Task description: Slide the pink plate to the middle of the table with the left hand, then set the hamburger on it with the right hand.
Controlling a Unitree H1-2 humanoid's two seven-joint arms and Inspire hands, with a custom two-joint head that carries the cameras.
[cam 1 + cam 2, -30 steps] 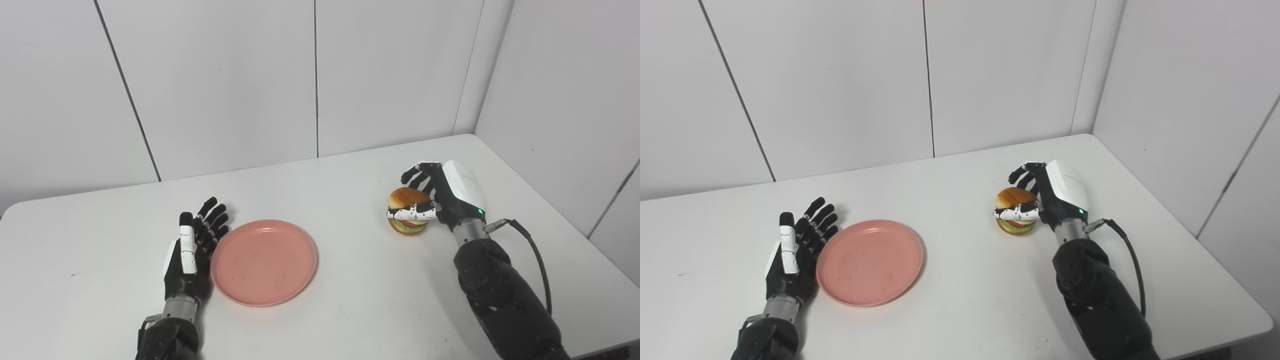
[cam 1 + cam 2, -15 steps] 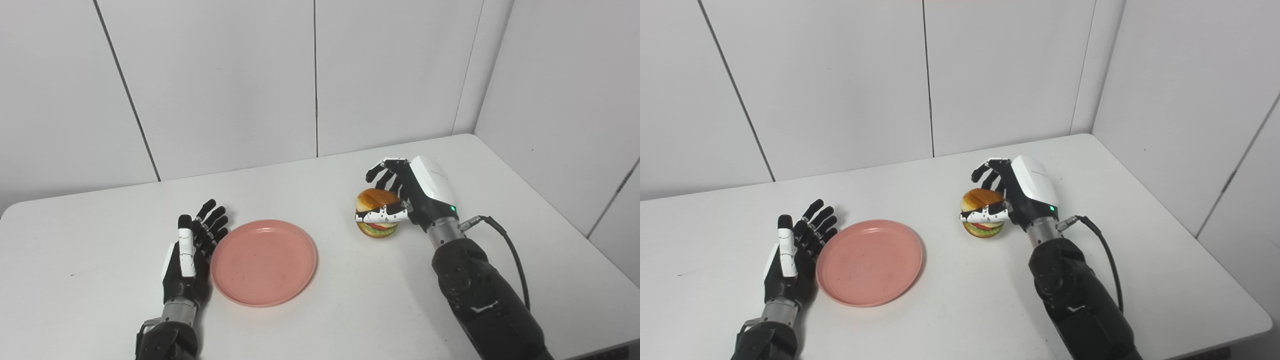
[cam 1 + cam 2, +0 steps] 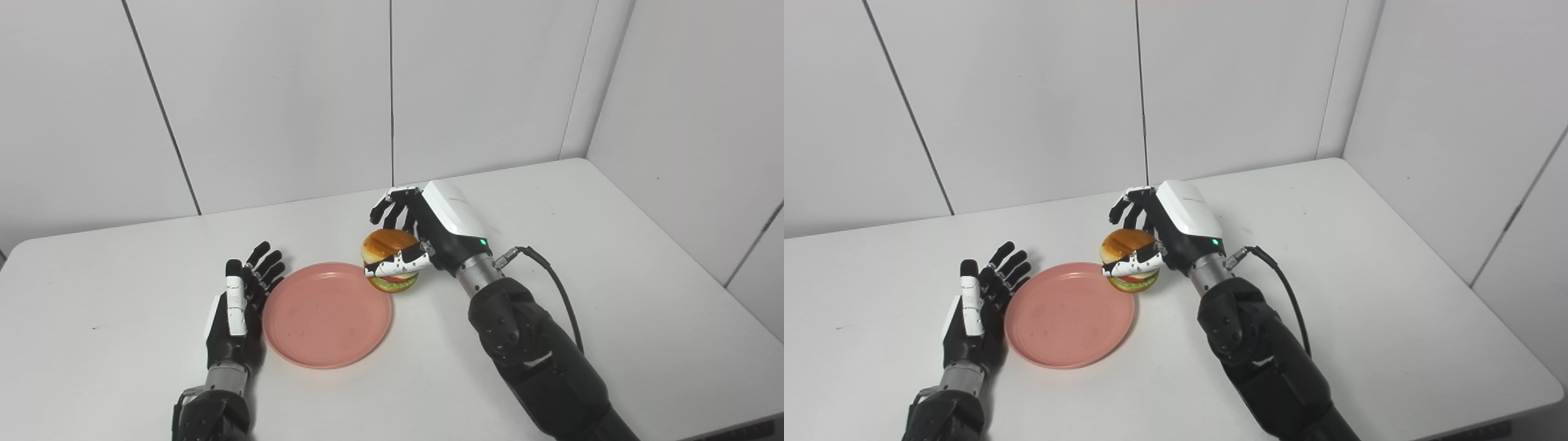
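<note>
Beside the pink plate (image 3: 326, 313) rests the open left robot hand (image 3: 237, 306); the right robot hand (image 3: 429, 229) clasps the hamburger (image 3: 390, 268).

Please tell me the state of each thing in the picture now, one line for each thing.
Round pink plastic plate: flat on the white table, empty.
Toy hamburger: held upright at the plate's far right rim.
Left hand: open, beside the plate's left edge.
Right hand: shut on the hamburger.
</note>
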